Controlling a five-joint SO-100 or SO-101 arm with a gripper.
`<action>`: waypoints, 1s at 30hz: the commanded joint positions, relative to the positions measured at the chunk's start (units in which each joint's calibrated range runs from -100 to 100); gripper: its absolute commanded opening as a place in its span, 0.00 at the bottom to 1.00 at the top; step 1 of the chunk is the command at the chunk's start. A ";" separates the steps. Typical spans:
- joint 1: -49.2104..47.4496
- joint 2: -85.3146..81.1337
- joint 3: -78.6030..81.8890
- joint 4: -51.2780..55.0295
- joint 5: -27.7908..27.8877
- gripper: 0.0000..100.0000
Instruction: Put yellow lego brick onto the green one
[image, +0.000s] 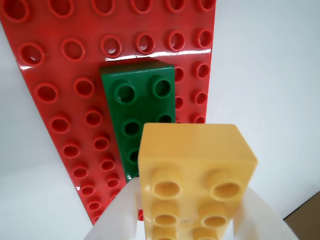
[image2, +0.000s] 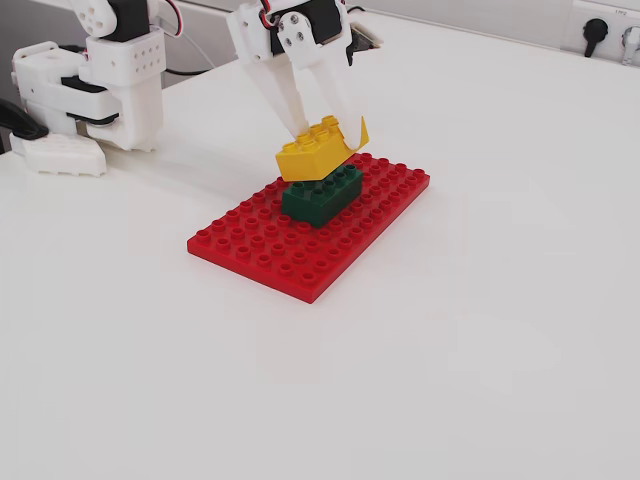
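Note:
My gripper (image2: 325, 135) is shut on the yellow lego brick (image2: 315, 152), its white fingers (image: 117, 212) clamping the brick's long sides. The yellow lego brick (image: 197, 165) hangs tilted directly over the dark green one (image2: 322, 195), which is pressed onto the red studded baseplate (image2: 290, 255). In the wrist view, the yellow brick covers the near end of the green one (image: 140, 100), leaving its far studs showing. Whether the two bricks touch I cannot tell; in the fixed view the gap is very small.
The arm's white base and motors (image2: 100, 70) stand at the back left of the white table. A wall socket (image2: 598, 35) sits at the far right. A brown box on the table shows in the wrist view.

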 joint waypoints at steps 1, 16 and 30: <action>-0.40 -0.04 -2.74 0.31 1.18 0.12; -4.23 -0.04 -1.65 0.48 5.04 0.11; -1.36 -9.09 3.23 -0.64 0.40 0.11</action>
